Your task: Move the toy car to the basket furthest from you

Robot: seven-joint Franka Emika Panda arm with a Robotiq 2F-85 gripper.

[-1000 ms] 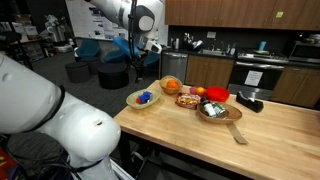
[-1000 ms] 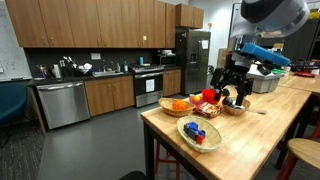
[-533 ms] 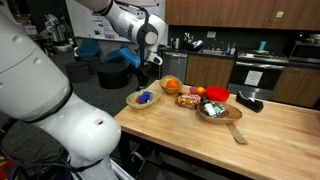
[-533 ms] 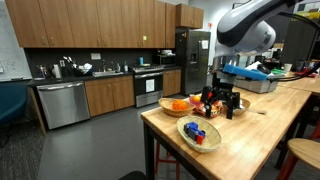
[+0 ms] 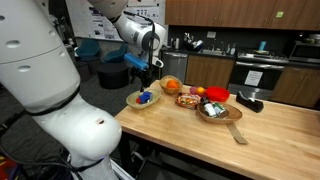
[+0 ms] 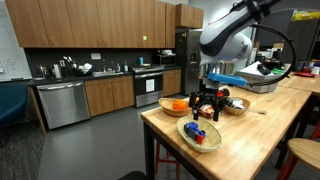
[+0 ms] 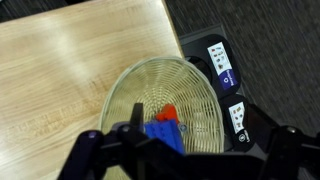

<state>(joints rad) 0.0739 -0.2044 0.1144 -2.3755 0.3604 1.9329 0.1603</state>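
Note:
The toy car (image 5: 146, 98) is bright blue with a red part. It lies in a woven basket (image 5: 133, 100) at the table's corner. It also shows in an exterior view (image 6: 197, 131) and in the wrist view (image 7: 165, 134), inside the basket (image 7: 190, 90). My gripper (image 5: 143, 74) hangs just above this basket, fingers spread and empty. It also shows in an exterior view (image 6: 206, 106), and as dark fingers at the bottom of the wrist view (image 7: 185, 155). More baskets stand further along the table, one with an orange fruit (image 5: 171, 86).
A red bowl (image 5: 217, 95), a filled bowl (image 5: 212, 111), a wooden spoon (image 5: 237, 132) and a black object (image 5: 250, 103) lie on the wooden table (image 5: 260, 140). The table's edge runs right beside the toy's basket. Black labelled waste bins stand below.
My gripper has moved a little toward the corner basket with the toy car and has come lower over it. The objects have not moved.

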